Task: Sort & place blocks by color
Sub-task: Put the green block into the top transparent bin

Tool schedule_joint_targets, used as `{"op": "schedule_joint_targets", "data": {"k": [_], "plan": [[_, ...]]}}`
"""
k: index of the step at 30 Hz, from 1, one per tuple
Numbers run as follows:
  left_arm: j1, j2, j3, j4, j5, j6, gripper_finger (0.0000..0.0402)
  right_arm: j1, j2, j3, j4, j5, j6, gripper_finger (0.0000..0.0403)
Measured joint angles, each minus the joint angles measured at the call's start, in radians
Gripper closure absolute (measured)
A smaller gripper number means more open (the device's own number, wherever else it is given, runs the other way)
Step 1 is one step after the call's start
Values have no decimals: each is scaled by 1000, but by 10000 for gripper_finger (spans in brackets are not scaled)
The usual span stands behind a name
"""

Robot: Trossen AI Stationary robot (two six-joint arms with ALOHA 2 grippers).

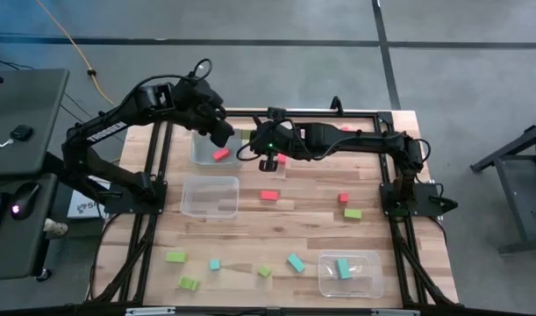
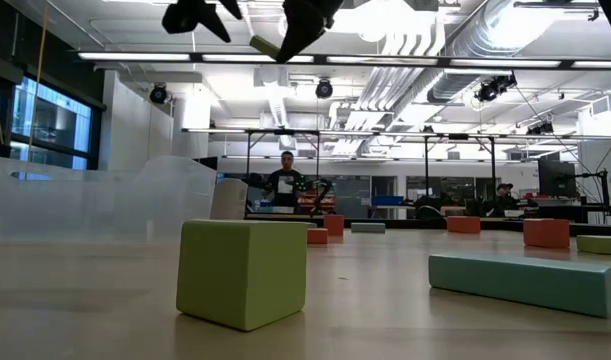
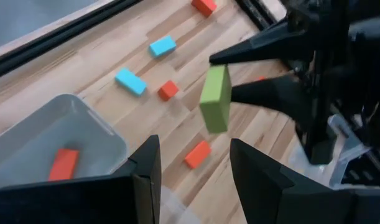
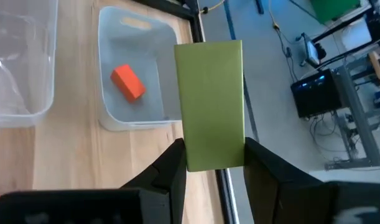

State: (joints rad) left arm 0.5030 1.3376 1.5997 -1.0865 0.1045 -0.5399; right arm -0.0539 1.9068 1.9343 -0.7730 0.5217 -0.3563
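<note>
My right gripper is shut on a lime green block, a short bar, in the air by the far tub, which holds one red block. The held block also shows in the left wrist view and at the top of the low view. My left gripper hovers open above that tub, close to the right gripper, with nothing between its fingers. Red, green and teal blocks lie flat on the table, such as a red one and a green cube. My right gripper pinches one end of the green bar between its two fingers, on its two opposite side faces. The fingers come from the table's right, slanting down, and lie along the bar, whose other end sticks out past the fingertips. The bar is lifted clear of table and tubs.
A second clear tub stands mid-left with no block showing in it. A third tub at the near right holds a teal block. Loose blocks are scattered along the near edge and mid-right. A dark frame borders the table's sides.
</note>
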Motion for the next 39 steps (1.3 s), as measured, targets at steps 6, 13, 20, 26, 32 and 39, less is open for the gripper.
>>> {"op": "schedule_joint_targets", "data": {"k": [6,13,20,26,32,39], "plan": [[0,34,0,41,34,-35,275,2,0,0,61,1,-33,300],[-2,58,0,69,48,-63,275,2,0,0,67,3,-46,300],[-2,68,0,69,40,-63,275,4,0,0,115,21,-56,300],[-2,73,1,73,15,-36,280,5,0,0,138,22,-56,300],[-2,73,1,103,-7,-11,330,2,0,0,142,10,-55,300],[-2,72,1,119,-5,76,395,1,1,-2,139,13,-53,300]]}}
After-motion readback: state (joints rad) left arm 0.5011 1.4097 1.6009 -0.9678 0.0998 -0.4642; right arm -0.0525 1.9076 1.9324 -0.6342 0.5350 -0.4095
